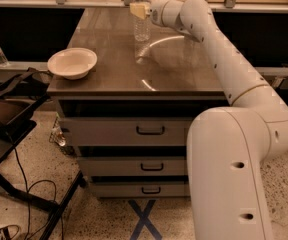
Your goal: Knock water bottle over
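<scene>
Warm, fairly dim indoor light from overhead. Surface (109,39) carries glare: a curved bright streak right of centre, a short glint near its front edge. Hand (140,10) sits at the surface's far edge, by the upper part of the water bottle (142,29), lit pale yellow. Dark shadow band under the surface's front lip. Deep black either side behind it.

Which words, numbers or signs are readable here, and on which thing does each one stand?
No words or numbers can be read.
Blue cross on the floor: a mark, perhaps no letter.
Water bottle label: too blurred to read.
Pincer, at the water bottle: no writing shows.
</scene>
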`<state>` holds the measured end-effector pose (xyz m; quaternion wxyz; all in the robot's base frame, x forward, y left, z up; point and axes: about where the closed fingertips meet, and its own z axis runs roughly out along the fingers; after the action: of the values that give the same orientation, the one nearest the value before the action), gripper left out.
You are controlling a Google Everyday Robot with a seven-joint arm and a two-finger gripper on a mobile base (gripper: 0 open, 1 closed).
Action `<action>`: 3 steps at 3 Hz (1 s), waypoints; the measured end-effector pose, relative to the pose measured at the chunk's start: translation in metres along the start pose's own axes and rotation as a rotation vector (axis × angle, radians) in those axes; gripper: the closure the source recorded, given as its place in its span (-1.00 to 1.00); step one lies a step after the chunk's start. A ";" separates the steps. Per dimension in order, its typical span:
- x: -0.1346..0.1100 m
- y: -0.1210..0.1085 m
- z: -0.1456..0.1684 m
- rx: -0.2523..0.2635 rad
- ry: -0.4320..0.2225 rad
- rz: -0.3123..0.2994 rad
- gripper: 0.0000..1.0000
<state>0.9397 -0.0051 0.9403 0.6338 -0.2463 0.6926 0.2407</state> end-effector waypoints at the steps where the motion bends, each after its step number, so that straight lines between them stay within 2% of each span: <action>1: -0.001 0.003 0.001 -0.007 0.007 -0.006 1.00; 2: -0.013 0.008 -0.004 -0.026 0.040 -0.049 1.00; 3: -0.054 0.018 -0.030 -0.022 0.166 -0.203 1.00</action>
<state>0.9094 -0.0092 0.9974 0.5928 -0.3411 0.7114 0.1617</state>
